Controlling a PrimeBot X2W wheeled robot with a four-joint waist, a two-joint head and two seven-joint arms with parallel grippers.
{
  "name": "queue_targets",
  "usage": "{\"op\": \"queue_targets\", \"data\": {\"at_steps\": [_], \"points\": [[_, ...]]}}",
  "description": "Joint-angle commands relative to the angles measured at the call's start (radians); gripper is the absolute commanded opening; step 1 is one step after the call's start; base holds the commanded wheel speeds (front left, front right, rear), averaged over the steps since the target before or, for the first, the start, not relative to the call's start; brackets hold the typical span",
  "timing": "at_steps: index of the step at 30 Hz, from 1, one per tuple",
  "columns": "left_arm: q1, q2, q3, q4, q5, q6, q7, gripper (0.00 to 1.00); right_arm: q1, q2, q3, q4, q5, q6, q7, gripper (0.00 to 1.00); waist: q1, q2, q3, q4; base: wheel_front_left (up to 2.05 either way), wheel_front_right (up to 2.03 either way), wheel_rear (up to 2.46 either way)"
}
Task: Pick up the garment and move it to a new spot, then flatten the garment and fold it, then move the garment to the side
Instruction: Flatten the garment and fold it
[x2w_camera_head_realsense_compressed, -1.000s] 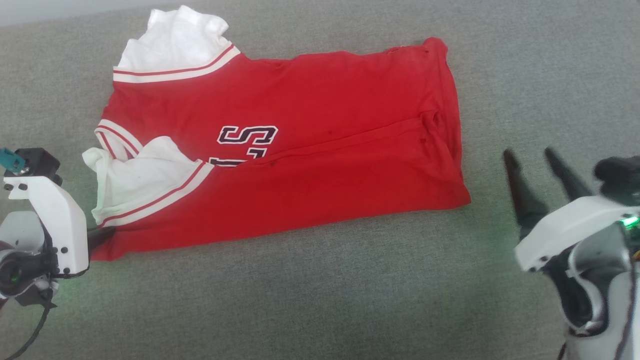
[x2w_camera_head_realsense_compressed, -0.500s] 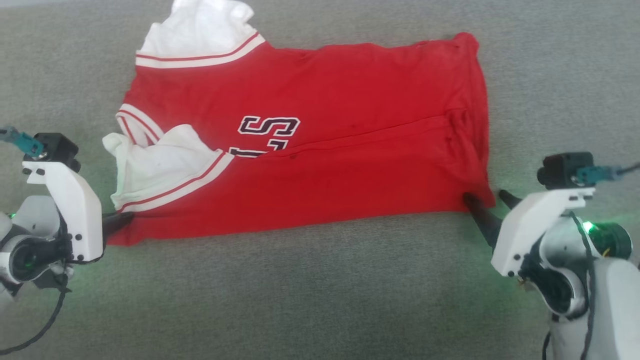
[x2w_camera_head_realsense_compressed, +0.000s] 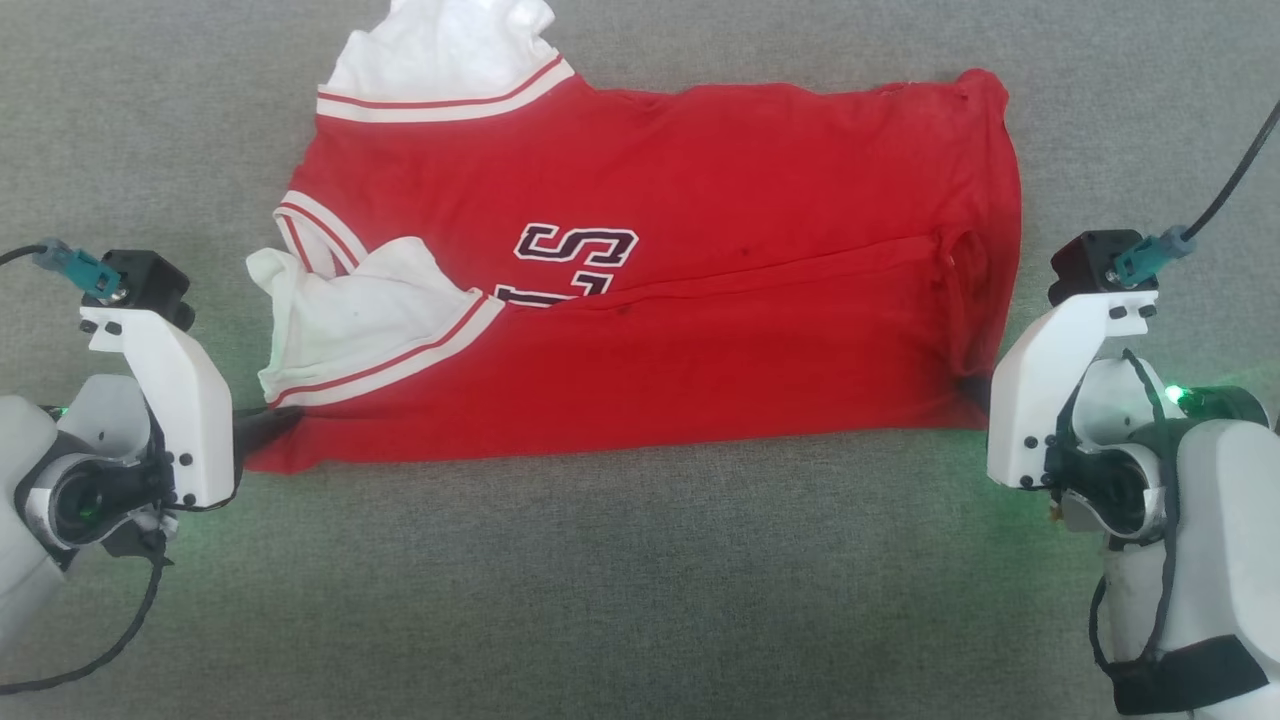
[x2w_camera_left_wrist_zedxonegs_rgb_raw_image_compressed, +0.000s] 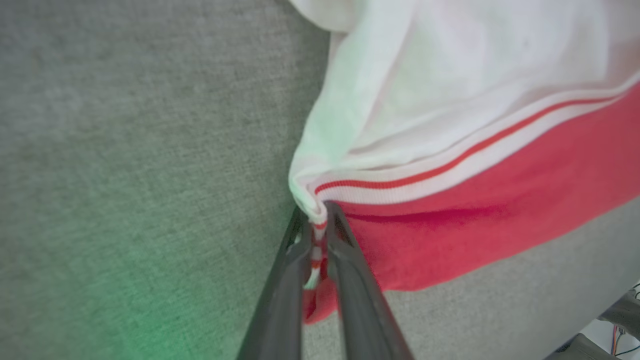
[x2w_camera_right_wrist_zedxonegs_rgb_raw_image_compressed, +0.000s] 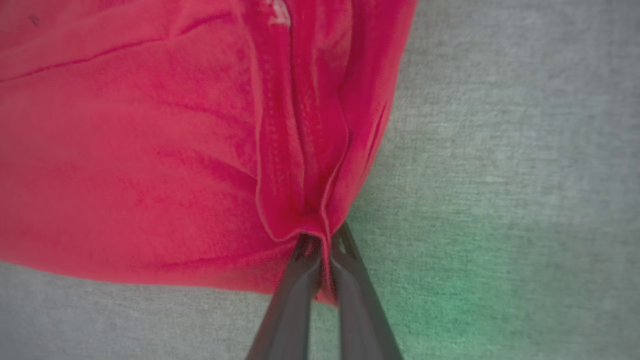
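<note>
Now we hold the garment (x2w_camera_head_realsense_compressed: 700, 370) at its two near corners. Our left gripper (x2w_camera_left_wrist_zedxonegs_rgb_raw_image_compressed: 316, 220), at the lower left of the head view, has its fingers (x2w_camera_left_wrist_zedxonegs_rgb_raw_image_compressed: 282, 295) pinching the striped trim at the garment's lower-left corner. Our right gripper (x2w_camera_right_wrist_zedxonegs_rgb_raw_image_compressed: 320, 242), at the right edge, pinches the red hem corner. The garment lies folded lengthwise across the middle of the grey cloth surface (x2w_camera_head_realsense_compressed: 640, 600), white sleeves toward the upper left, its lettering partly hidden.
</note>
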Motion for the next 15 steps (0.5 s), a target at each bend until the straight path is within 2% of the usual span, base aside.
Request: {"op": "queue_targets", "data": {"at_steps": [1,11,15], "points": [[0.053,-0.055,-0.046,0.032,0.015,0.015,0.007,0.00,0.027,0.015,0.008,0.032,-0.007,-0.001,0.035,0.00,0.0000,-0.0001,-0.005,0.004,0.00,0.00,0.00],[0.064,0.016,-0.035,-0.035,-0.001,0.047,0.035,0.00,0.045,-0.003,-0.014,-0.108,-0.043,-0.001,0.153,0.00,0.0000,-0.0001,-0.048,0.023,0.00,0.00,0.00],[0.073,0.058,-0.030,-0.115,0.001,0.086,0.034,0.00,0.084,-0.025,-0.017,-0.183,-0.027,-0.001,0.208,0.00,0.0000,-0.0001,-0.066,0.030,0.00,0.00,0.00]]}}
